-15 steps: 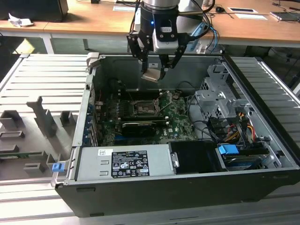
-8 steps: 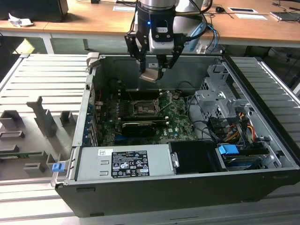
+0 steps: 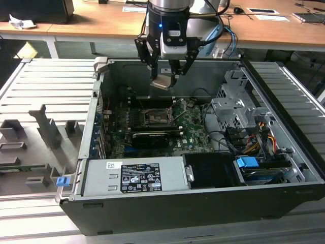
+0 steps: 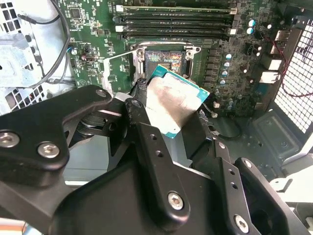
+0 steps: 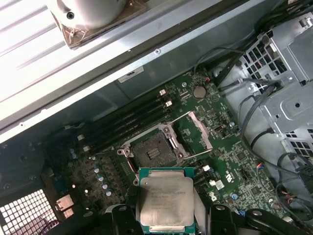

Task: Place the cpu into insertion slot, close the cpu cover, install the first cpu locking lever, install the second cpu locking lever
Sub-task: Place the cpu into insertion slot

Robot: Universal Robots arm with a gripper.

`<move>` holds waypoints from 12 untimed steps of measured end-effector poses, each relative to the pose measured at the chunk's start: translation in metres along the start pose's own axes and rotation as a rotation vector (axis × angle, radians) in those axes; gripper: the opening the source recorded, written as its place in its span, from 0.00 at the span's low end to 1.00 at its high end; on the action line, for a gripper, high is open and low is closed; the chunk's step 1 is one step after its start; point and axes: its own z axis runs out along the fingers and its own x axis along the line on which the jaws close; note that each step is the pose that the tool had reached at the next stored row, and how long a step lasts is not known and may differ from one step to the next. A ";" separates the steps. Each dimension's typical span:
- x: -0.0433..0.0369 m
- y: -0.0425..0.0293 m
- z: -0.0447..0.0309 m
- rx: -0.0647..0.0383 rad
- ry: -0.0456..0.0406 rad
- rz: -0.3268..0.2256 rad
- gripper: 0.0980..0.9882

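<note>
gripper (image 3: 164, 77) clamped on the cpu (image 3: 161, 83), held tilted above the open case. in the exterior view the insertion slot (image 3: 156, 118) lies at six o'clock below, cpu cover (image 5: 196, 131) standing open beside it. seating well likely needs the chip levelled and squared to the slot.

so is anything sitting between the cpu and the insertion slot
Nothing visible. The cpu, held in the end effector, hangs above the bare insertion slot, and the cpu cover is swung open to one side.
</note>
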 end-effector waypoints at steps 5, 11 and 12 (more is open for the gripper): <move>0.0000 -0.0001 0.0006 0.000 0.0000 0.000 0.48; 0.0000 -0.0001 0.0012 0.000 0.0002 0.000 0.48; 0.0000 -0.0001 0.0013 0.000 0.0003 0.000 0.48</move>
